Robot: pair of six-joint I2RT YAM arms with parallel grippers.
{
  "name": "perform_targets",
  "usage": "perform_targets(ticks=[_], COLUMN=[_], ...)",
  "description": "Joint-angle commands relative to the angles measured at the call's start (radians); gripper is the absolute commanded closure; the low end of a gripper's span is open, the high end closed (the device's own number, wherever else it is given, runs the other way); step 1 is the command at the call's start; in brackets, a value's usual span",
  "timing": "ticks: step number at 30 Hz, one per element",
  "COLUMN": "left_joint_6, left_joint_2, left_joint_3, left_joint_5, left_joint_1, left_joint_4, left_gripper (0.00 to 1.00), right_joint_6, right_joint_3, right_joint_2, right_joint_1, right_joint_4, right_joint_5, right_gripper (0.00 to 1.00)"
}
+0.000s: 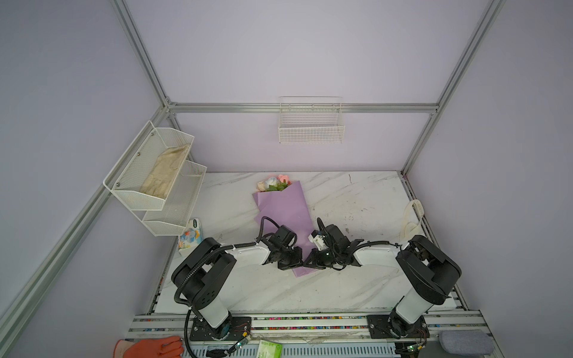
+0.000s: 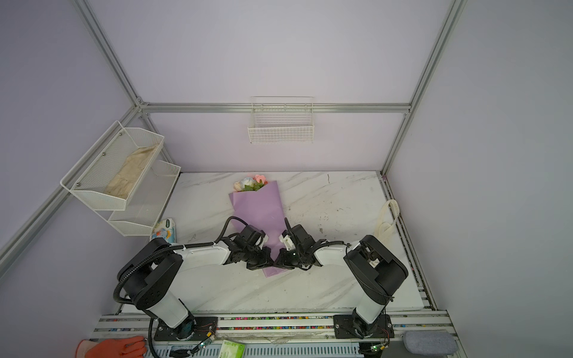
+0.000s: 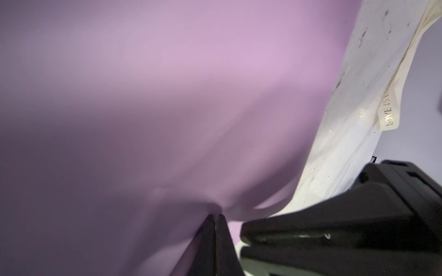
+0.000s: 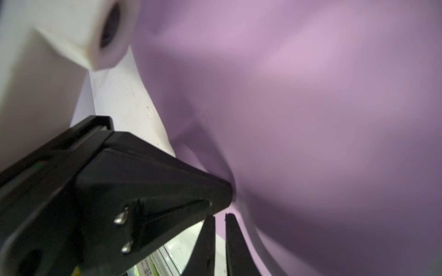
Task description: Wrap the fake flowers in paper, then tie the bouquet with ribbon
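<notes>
The bouquet of fake flowers (image 1: 283, 214) (image 2: 259, 210) lies on the marble table in a lilac paper cone. Its rose heads (image 1: 274, 183) point to the far side. Both grippers meet at the cone's narrow near end. My left gripper (image 1: 300, 263) (image 3: 215, 216) is shut, its tips pinching a pucker of the lilac paper. My right gripper (image 1: 309, 262) (image 4: 220, 216) faces it from the right. Its fingers stand a thin slit apart with lilac paper at the tips. The stems are hidden inside the paper.
A cream ribbon with printed letters (image 1: 414, 217) (image 3: 389, 114) lies along the table's right edge. A white mesh shelf (image 1: 155, 179) hangs at the left, with a tissue pack (image 1: 190, 237) below it. A wire basket (image 1: 311, 124) hangs on the back wall.
</notes>
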Motion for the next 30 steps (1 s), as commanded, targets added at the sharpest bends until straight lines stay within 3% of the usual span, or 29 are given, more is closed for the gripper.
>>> perform_targets(ticks=[1, 3, 5, 8, 15, 22, 26, 30], left_joint_6=[0.030, 0.037, 0.043, 0.048, 0.072, 0.077, 0.081, 0.090], left_joint_2=[0.000, 0.006, 0.009, 0.010, 0.028, 0.044, 0.037, 0.032], left_joint_3=[0.027, 0.028, 0.030, 0.035, 0.042, 0.026, 0.019, 0.029], left_joint_5=[-0.055, -0.054, -0.055, -0.062, -0.086, -0.090, -0.086, -0.066], left_joint_1=[-0.002, -0.002, -0.002, -0.002, -0.002, -0.002, -0.002, -0.001], left_joint_4=[-0.046, -0.049, -0.049, -0.050, -0.080, -0.085, -0.080, -0.066], left_gripper=[0.98, 0.99, 1.00, 1.00, 1.00, 1.00, 1.00, 1.00], right_joint_6=[0.011, -0.007, -0.113, -0.136, -0.141, -0.129, -0.121, -0.126], right_joint_3=[-0.034, -0.021, 0.032, 0.041, -0.009, -0.011, 0.058, 0.201], right_joint_2=[-0.101, -0.112, -0.070, -0.015, 0.036, -0.048, -0.072, 0.015], right_joint_1=[-0.059, -0.067, -0.067, -0.059, -0.058, -0.064, -0.092, -0.118], right_joint_4=[-0.028, -0.066, -0.195, -0.230, -0.307, -0.345, -0.327, -0.321], right_joint_5=[0.025, 0.043, 0.063, 0.081, 0.188, 0.198, 0.189, 0.266], right_gripper=[0.87, 0.87, 0.90, 0.91, 0.93, 0.92, 0.92, 0.93])
